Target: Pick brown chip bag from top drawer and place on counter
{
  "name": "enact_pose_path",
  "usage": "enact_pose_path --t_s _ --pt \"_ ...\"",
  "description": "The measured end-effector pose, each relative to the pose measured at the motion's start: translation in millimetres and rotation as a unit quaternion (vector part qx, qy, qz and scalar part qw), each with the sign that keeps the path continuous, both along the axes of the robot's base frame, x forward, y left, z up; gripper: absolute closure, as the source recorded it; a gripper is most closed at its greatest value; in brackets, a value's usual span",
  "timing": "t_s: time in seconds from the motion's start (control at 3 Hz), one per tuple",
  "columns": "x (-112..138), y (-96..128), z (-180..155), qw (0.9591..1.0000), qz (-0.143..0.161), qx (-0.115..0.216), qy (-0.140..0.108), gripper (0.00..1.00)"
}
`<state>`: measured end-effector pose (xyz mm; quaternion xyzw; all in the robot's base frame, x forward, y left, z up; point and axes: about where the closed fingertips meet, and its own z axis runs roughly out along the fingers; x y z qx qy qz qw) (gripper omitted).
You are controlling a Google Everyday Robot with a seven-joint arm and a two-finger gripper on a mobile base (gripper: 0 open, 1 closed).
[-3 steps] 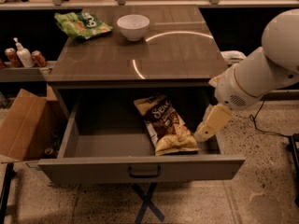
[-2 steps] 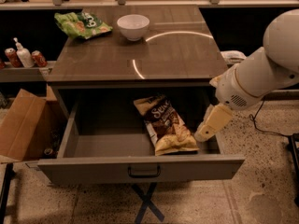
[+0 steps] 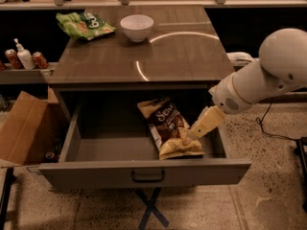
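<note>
Since a second ago the gripper [image 3: 186, 138] has slid left, from the right side of the top drawer [image 3: 144, 170] onto the brown chip bag [image 3: 165, 123]; the bag itself has not shifted. It lies slantwise on the floor of the open drawer, right of centre, one pale end toward the back and the other near the front. The claw's tip sits at the bag's right edge, just above that front end. Whether the claw is apart or together, I cannot tell. Up on the counter [image 3: 187, 56] rest a green chip bag [image 3: 84, 24] and a white bowl [image 3: 137, 27].
</note>
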<state>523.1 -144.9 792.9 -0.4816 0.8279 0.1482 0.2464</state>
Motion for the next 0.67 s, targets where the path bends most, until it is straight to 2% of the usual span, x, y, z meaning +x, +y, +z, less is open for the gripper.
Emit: enact_pose_path --t_s 0.33,0.67 --pt "16 16 -11 0.9994 -0.018 0.028 0.011 0.00" --pt "23 37 -25 0.9989 -0.026 0.032 0.020 0.00"
